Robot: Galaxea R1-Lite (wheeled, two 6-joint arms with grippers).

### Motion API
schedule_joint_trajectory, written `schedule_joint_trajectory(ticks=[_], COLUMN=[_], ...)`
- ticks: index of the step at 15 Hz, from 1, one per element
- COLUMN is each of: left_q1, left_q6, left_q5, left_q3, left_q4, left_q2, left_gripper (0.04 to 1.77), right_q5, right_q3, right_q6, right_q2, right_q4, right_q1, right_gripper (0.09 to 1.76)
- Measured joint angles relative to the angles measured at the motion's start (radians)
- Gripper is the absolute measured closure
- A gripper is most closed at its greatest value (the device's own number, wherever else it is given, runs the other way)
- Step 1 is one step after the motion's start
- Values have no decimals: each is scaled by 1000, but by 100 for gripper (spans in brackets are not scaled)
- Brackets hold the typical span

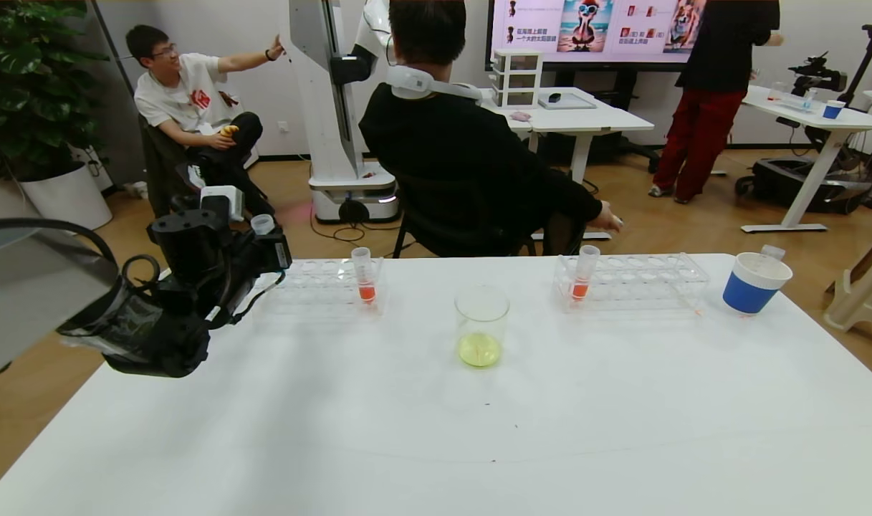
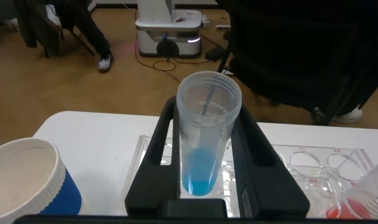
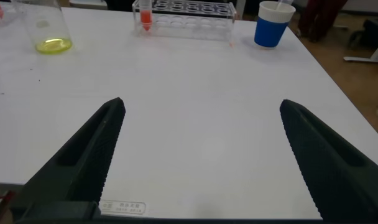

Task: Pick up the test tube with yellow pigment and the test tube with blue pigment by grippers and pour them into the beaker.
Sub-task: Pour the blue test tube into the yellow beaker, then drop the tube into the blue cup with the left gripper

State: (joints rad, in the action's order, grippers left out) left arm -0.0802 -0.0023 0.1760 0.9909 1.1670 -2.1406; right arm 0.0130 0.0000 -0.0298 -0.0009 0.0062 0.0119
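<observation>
On the white table [image 1: 478, 430] we see our left gripper [image 2: 204, 180] raised above the left tube rack [image 1: 321, 283], its two fingers closed around the test tube with blue pigment [image 2: 204, 140], held upright. Our right gripper [image 3: 201, 149] hovers over the table's bare right part, fingers spread wide and holding nothing. Between the racks stands the beaker [image 1: 481, 326], yellow liquid pooled in its bottom.
</observation>
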Motion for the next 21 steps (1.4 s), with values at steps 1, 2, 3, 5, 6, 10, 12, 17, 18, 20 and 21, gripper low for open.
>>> schedule_joint_trajectory(ticks=[1, 2, 3, 5, 6, 10, 12, 17, 18, 20, 21], left_q1=[-6, -12, -22, -50, -69, -185, -249, -320, -326, -342, -351], left_q6=[4, 15, 36, 81, 103, 210, 233, 474, 516, 565, 599], left_q5=[0, 1, -3, -18, -34, -205, -300, -471, -500, -563, -589], left_q3=[13, 33, 58, 120, 164, 258, 264, 257, 256, 262, 267], left_q4=[-5, -13, -30, -73, -90, -121, -118, -104, -77, 2, 28], left_q2=[6, 13, 22, 39, 47, 60, 51, -20, -42, -91, -117], left_gripper=[131, 131, 131, 131, 131, 131, 131, 131, 131, 131, 131], right_q5=[0, 0, 0, 0, 0, 0, 0, 0, 0, 0, 0], right_q3=[0, 0, 0, 0, 0, 0, 0, 0, 0, 0, 0], right_q6=[0, 0, 0, 0, 0, 0, 0, 0, 0, 0, 0], right_q2=[0, 0, 0, 0, 0, 0, 0, 0, 0, 0, 0], right_q4=[0, 0, 0, 0, 0, 0, 0, 0, 0, 0, 0], right_q1=[0, 0, 0, 0, 0, 0, 0, 0, 0, 0, 0], right_gripper=[11, 11, 11, 11, 11, 11, 11, 11, 11, 11, 11])
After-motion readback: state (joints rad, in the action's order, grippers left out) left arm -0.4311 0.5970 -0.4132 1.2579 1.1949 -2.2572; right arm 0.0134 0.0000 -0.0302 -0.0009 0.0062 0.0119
